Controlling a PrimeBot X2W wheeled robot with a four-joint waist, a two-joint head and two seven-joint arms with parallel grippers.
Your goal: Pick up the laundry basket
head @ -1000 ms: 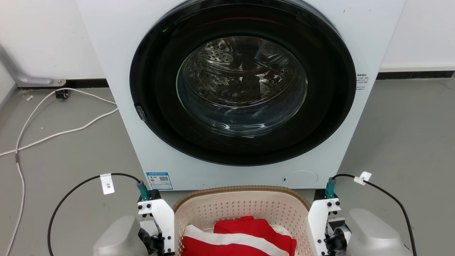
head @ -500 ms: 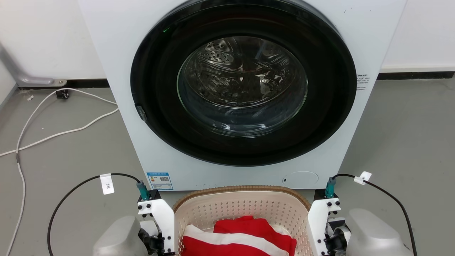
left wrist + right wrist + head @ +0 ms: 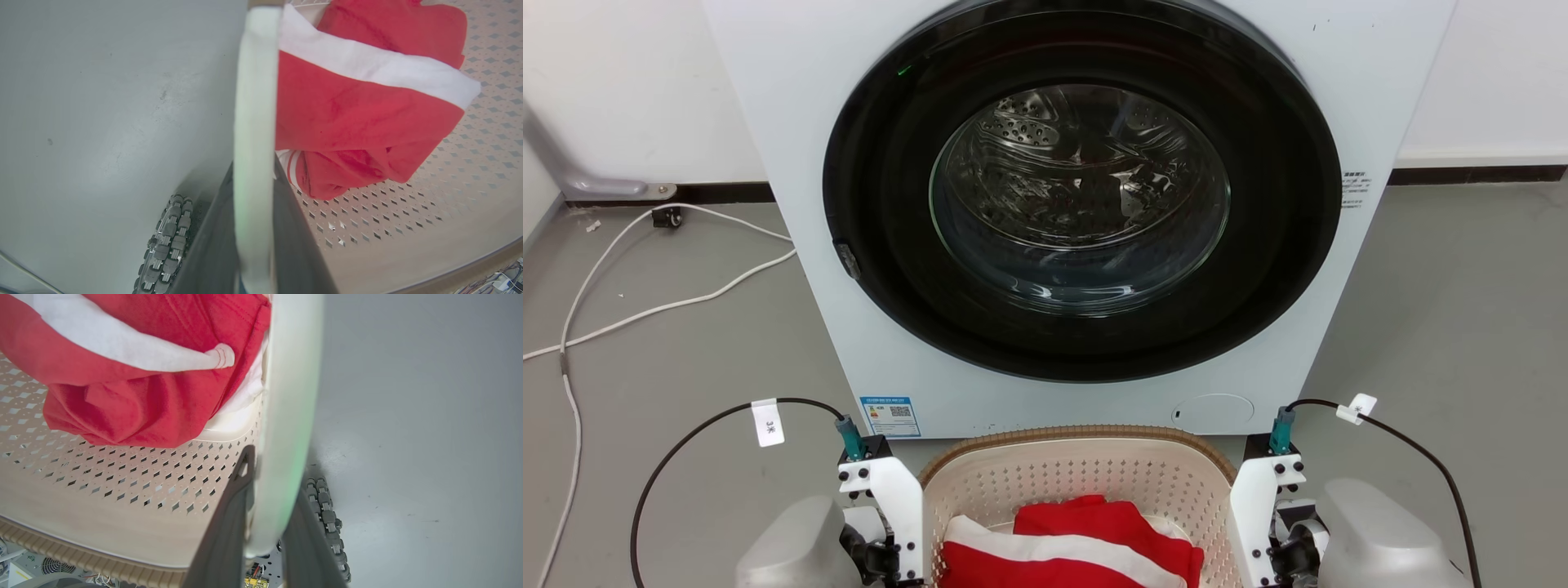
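Observation:
The laundry basket is cream and perforated with a brown woven rim, and lies at the bottom middle of the head view, just in front of the washing machine. A red and white garment lies inside it. My left gripper is shut on the basket's white left handle, one dark finger on each side. My right gripper is shut on the white right handle in the same way. In the head view, the two white wrist blocks flank the basket; the fingers are hidden there.
The white washing machine with its round dark door shut stands close behind the basket. A white cable runs over the grey floor at the left. Roller wheels of my base show beside the basket.

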